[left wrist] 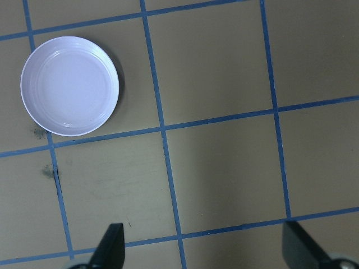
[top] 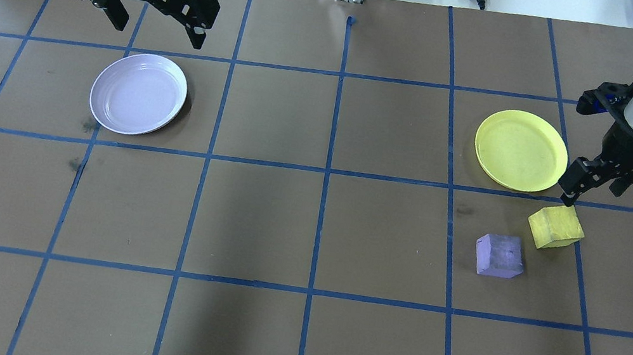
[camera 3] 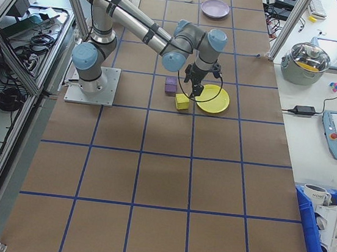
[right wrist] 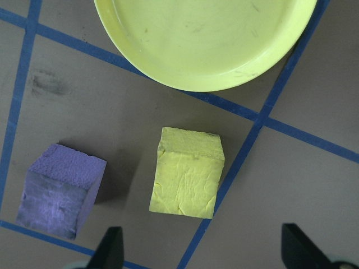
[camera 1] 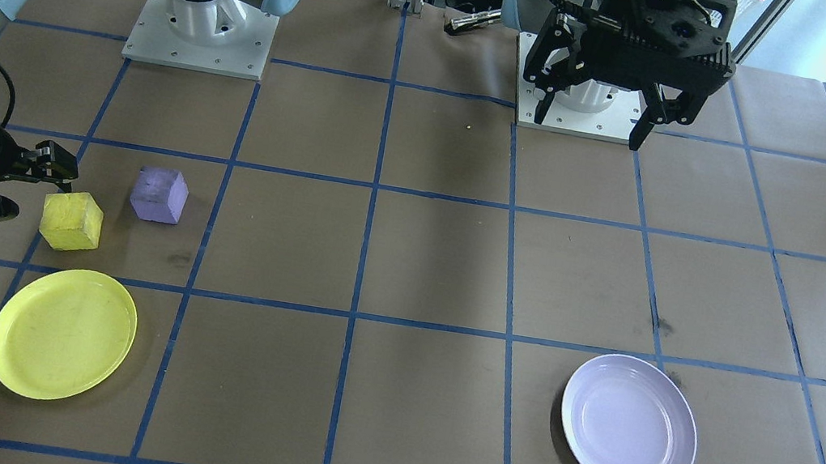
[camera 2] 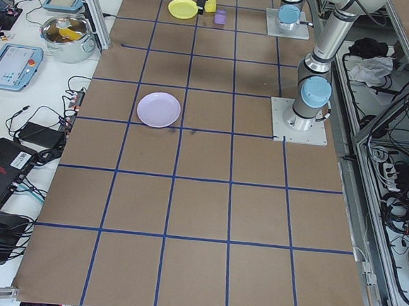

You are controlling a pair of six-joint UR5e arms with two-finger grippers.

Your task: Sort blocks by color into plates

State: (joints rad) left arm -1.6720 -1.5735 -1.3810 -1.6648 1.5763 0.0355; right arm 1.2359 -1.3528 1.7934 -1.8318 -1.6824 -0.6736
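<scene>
Yellow plate (top: pixel 521 150) and lavender plate (top: pixel 138 93) hold nothing; both arms' jaws seemingly wide apart, gripping nothing.

Left gripper (top: pixel 152 25): up high, fingers wide apart, holding nothing.
Right gripper (right wrist: pixel 205 249): low down, fingers apart, holding nothing.
Right arm: stretched out, wrist pointing down at 6 o'clock.
</scene>
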